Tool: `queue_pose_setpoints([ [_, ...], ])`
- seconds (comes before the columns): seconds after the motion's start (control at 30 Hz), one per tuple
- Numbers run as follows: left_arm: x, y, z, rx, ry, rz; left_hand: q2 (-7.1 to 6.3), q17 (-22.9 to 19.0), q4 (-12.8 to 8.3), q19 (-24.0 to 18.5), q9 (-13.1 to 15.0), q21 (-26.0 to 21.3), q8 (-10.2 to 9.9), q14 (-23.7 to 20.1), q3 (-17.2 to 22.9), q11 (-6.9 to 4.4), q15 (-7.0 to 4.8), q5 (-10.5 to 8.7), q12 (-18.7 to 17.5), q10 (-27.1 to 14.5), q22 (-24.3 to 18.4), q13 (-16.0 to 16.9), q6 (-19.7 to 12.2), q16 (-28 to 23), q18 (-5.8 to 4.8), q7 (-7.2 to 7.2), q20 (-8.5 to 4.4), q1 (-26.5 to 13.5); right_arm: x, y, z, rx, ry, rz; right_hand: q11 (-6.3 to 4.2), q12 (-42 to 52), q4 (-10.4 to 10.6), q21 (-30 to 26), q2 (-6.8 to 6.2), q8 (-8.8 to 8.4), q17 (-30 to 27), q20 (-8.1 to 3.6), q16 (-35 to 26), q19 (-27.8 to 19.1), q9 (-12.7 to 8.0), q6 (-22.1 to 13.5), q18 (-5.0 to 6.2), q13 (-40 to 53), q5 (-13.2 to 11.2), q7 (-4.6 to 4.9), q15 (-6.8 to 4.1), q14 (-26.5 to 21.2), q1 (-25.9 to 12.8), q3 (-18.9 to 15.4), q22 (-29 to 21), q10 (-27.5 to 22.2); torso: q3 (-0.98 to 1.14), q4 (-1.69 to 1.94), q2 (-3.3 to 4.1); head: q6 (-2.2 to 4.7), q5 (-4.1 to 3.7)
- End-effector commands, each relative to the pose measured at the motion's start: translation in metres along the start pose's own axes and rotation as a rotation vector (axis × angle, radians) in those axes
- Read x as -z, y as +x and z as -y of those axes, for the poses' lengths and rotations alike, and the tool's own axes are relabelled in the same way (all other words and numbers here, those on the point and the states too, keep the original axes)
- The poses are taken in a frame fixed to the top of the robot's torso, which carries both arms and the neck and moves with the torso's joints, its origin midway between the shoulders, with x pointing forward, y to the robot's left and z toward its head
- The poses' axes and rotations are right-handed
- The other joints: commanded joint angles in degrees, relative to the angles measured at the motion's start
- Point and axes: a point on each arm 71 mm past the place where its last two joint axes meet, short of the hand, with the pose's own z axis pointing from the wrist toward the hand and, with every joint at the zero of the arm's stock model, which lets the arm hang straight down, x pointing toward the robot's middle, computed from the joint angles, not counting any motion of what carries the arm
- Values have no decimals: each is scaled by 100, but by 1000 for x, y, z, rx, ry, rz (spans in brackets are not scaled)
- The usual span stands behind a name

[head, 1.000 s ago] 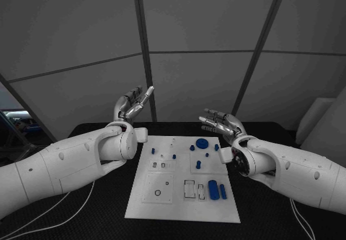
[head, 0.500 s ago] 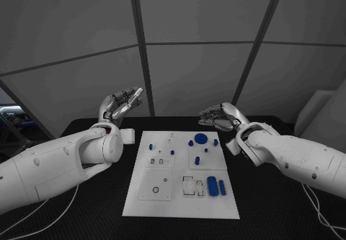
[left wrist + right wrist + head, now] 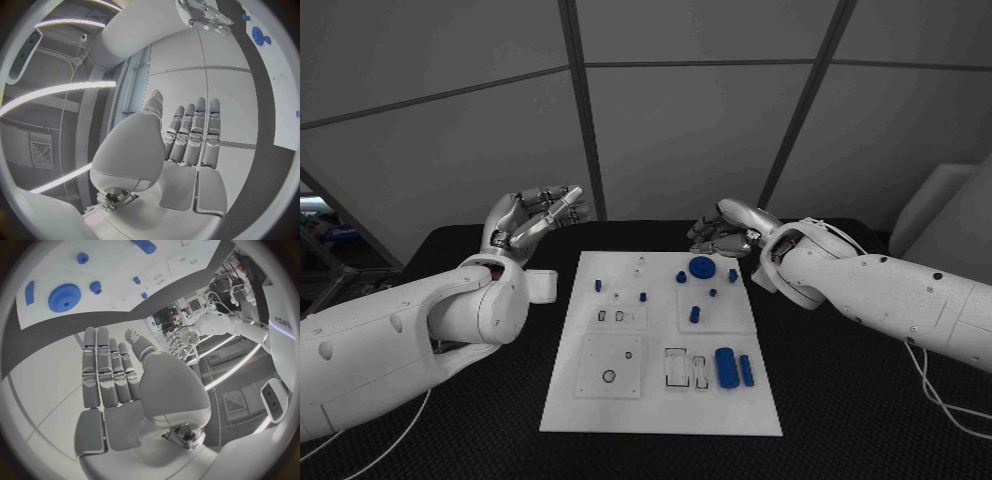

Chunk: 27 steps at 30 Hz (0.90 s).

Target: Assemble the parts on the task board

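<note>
Black counter (image 3: 473, 250) w/ white board (image 3: 668, 345). Right hand (image 3: 721, 231) nearer the far blue gear (image 3: 701, 266), just beyond it; both hands' fingers empty, left hand (image 3: 531, 218) raised.

The white rectangular task board (image 3: 661, 400) lies flat on the black table (image 3: 877, 400) with open air above most of it. The silver left hand (image 3: 531, 220) is raised beyond the board's far left corner, fingers partly curled and empty, off the board. The silver right hand (image 3: 723, 232) hangs at the far edge, close above the round blue toothed gear (image 3: 701, 266), crowding that corner. The blue cylinder (image 3: 726, 366) and small blue pegs (image 3: 692, 314) rise from the plate.
</note>
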Motion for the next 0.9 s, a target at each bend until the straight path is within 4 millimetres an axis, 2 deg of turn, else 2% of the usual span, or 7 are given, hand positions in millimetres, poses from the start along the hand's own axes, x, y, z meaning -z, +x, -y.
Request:
queue_pose_setpoints([
  [0.03, 4, 8, 3, 10, 2, -74, 43, 27, -175, 283, -17, 112, -72, 308, 2, -71, -81, -61, 5, 353, 7, 10, 230, -5, 112, -35, -74, 97, -2, 2, -3, 197, 47, -69, -127, -63, 108, 1186, -348, -132, 946, -262, 1471, 499, -12, 181, 42, 11, 93, -99, -255, 744, -272, 225, 694, 194, -12, 66, 154, 6, -42],
  [0.23, 5, 9, 4, 14, -10, -84, 52, 26, -180, 287, -18, 110, -83, 307, -3, -69, -80, -65, -8, 369, 2, 7, 241, -21, 109, -30, -76, 83, -4, 3, -12, 287, 78, -99, -96, -47, 337, 2041, -564, -152, 1680, -240, 2519, 247, -12, 91, 27, 36, 140, -83, -213, 510, -302, 325, 1374, -80, -22, 113, 241, -21, -82],
  [0.4, 6, 10, 3, 22, -20, -89, 83, 20, -190, 280, -22, 99, -111, 288, 1, -61, -70, -63, -46, 367, -10, 1, 247, -61, 105, -23, -73, 67, -7, 7, -17, 325, 92, -130, -96, -53, 459, 3044, -599, -151, 2717, -233, 3591, 533, -12, 48, -112, 43, 123, -77, -201, 599, -205, 359, 2583, -221, -29, 154, 302, -42, -93],
  [0.43, 6, 10, 3, 25, -22, -90, 89, 18, -194, 279, -23, 96, -117, 283, 3, -59, -68, -62, -55, 366, -12, 0, 247, -70, 104, -20, -72, 67, -7, 8, -18, 331, 93, -135, -89, -48, 504, 3363, -615, -149, 3077, -229, 3947, 630, -11, 24, -161, 49, 117, -80, -189, 618, -169, 370, 2982, -262, -27, 162, 309, -49, -95],
  [0.5, 6, 10, 3, 28, -25, -91, 97, 16, -200, 276, -24, 92, -128, 274, 4, -55, -64, -62, -69, 364, -17, -2, 248, -85, 103, -17, -70, 63, -7, 8, -19, 338, 94, -139, -84, -48, 553, 3628, -627, -147, 3331, -215, 4211, 703, -10, 15, -206, 57, 117, -76, -184, 614, -139, 376, 3317, -288, -26, 167, 316, -57, -96],
  [0.67, 7, 10, 3, 29, -28, -90, 103, 12, -206, 271, -25, 87, -140, 263, 3, -51, -59, -63, -84, 362, -22, -2, 251, -103, 102, -13, -68, 54, -8, 9, -19, 346, 101, -149, -77, -55, 602, 3831, -641, -147, 3524, -202, 4424, 731, -10, 5, -232, 63, 111, -75, -175, 596, -101, 380, 3558, -327, -26, 165, 327, -44, -89],
  [0.9, 8, 10, 4, 31, -30, -92, 107, 11, -208, 269, -25, 85, -145, 258, 2, -49, -56, -63, -92, 361, -25, -3, 252, -111, 101, -11, -66, 50, -11, 11, -18, 351, 108, -162, -80, -44, 640, 4041, -614, -142, 3720, -193, 4623, 805, -8, 15, -271, 73, 105, -80, -180, 592, -52, 420, 3842, -313, -22, 173, 340, -72, -109],
])
